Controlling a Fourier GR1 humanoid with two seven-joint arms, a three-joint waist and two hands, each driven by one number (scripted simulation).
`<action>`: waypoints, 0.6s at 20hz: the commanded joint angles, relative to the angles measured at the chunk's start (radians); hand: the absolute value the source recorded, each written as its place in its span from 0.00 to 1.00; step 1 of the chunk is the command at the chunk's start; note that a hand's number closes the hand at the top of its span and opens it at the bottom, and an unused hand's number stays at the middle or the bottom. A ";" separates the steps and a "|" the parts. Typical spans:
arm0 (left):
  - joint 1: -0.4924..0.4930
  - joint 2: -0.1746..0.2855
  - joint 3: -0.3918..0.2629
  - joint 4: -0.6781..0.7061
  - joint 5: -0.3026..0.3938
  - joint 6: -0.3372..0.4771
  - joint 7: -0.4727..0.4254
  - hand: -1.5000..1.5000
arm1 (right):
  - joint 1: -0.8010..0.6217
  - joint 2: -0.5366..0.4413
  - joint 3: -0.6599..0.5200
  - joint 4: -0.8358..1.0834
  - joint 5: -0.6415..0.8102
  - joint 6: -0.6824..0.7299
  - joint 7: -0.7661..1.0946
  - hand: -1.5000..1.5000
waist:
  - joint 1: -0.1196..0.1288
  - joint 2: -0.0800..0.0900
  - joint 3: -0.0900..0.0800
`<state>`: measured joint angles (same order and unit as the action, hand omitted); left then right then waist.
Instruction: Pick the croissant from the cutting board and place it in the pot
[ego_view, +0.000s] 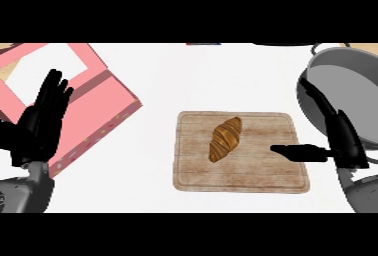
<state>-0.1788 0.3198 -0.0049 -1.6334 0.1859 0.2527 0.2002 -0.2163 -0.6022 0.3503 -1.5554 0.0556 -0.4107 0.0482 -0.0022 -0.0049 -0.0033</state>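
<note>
The ridged, golden croissant (225, 138) lies diagonally on the round-cornered, grainy wooden cutting board (251, 175). The right robot hand (343, 140) is released, fingers straight, thumb over the board's right edge, just below the smooth grey pot (343, 80). The left robot hand (40, 127) rests open at left.

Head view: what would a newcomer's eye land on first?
The golden croissant lies diagonally on the wooden cutting board, mid-view. The open right robot hand sits at the board's right edge, beside the grey pot at upper right. The left robot hand rests open at left, over a pink box.
</note>
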 joint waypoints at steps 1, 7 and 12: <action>0.001 0.024 0.031 0.005 0.033 -0.039 -0.001 0.50 | -0.051 -0.095 0.101 -0.098 0.047 0.145 0.264 0.00 | 0.005 -0.002 -0.003; -0.001 -0.016 -0.005 -0.008 -0.002 -0.010 -0.005 0.50 | -0.248 -0.057 0.236 -0.141 0.100 0.335 0.639 0.00 | 0.026 0.001 -0.001; -0.047 0.024 0.057 0.042 0.019 -0.052 0.000 0.50 | -0.326 0.088 0.255 -0.088 0.081 0.434 0.782 0.00 | 0.009 0.005 0.002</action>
<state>-0.2100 0.3177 0.0084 -1.6111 0.1848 0.2317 0.2013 -0.4925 -0.5763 0.5848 -1.6439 0.1392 -0.0564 0.7029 0.0142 -0.0005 -0.0025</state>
